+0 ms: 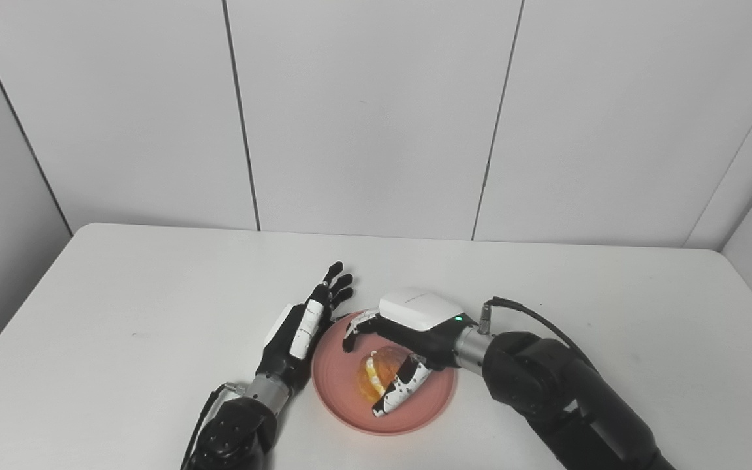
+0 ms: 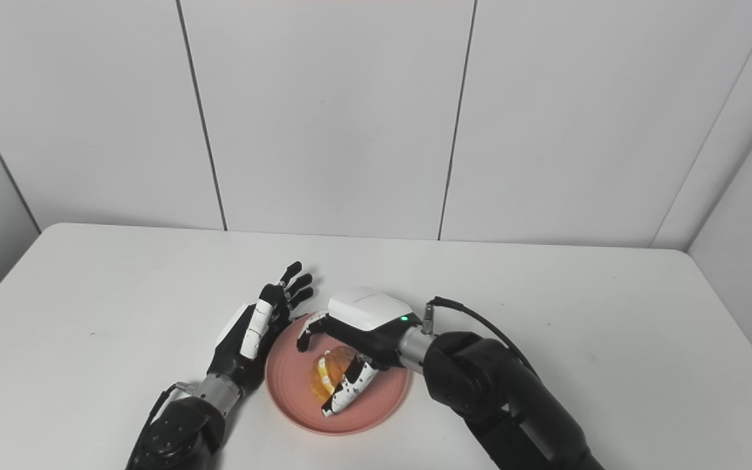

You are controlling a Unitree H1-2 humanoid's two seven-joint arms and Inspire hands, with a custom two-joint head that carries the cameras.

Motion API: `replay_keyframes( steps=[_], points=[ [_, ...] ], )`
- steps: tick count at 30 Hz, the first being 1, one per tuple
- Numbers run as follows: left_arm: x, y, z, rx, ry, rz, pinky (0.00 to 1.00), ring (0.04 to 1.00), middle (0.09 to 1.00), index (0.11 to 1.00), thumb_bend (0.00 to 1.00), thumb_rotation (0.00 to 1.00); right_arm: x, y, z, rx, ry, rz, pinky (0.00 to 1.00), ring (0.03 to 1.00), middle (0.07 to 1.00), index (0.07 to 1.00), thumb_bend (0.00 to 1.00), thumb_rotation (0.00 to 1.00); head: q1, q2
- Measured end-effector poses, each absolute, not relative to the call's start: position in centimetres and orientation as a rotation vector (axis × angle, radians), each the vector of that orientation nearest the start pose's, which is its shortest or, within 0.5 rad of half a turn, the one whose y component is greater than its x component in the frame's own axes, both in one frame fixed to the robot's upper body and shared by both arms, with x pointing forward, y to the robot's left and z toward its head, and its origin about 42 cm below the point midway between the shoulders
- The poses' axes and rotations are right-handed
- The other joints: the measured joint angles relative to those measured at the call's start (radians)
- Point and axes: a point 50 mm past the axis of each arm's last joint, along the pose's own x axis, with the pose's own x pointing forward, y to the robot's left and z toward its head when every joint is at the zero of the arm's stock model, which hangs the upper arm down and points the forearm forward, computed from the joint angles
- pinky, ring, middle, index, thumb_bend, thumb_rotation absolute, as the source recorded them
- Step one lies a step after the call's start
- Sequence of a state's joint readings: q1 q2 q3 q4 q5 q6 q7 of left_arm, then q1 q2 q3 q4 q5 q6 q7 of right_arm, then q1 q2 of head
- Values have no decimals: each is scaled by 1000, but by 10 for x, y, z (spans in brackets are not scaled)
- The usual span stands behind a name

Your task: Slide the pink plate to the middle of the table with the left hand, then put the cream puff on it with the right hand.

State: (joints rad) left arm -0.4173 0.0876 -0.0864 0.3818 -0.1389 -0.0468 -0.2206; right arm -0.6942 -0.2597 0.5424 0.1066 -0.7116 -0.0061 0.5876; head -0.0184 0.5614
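The pink plate [image 1: 429, 399] lies on the white table near its front middle. The orange-brown cream puff [image 1: 376, 371] rests on the plate. My right hand [image 1: 415, 318] reaches over the plate from the right and is closed around the puff, thumb in front of it and fingers curled behind it. My left hand [image 1: 302, 325] is open and empty, fingers straight and pointing away, its edge against the plate's left rim. The same scene shows in the right eye view, with the plate [image 2: 384, 399] and the puff [image 2: 322, 376].
The white table [image 1: 121, 313] stretches to both sides and to the back, where it meets grey wall panels [image 1: 376, 117]. A black cable [image 1: 532, 316] loops from my right wrist.
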Motion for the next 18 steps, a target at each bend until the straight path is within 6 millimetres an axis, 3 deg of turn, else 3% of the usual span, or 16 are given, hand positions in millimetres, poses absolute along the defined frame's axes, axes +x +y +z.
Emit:
replay_keyframes(
  steps=[6,14,18],
  points=[
    [411,178,133,6,-61,-373,778,937,945,1000,944,989,420,-98,244,-1369,-347,898,1000,953,893,768,1000,441,-2,2],
    [411,179,133,6,-61,-374,813,955,992,1000,944,993,419,-99,246,-1369,-341,908,980,937,880,757,1000,414,-5,2],
    [411,179,133,6,-62,-374,804,944,964,1000,947,992,418,-101,248,-1348,-346,903,972,929,877,746,1000,426,-5,2]
  ],
)
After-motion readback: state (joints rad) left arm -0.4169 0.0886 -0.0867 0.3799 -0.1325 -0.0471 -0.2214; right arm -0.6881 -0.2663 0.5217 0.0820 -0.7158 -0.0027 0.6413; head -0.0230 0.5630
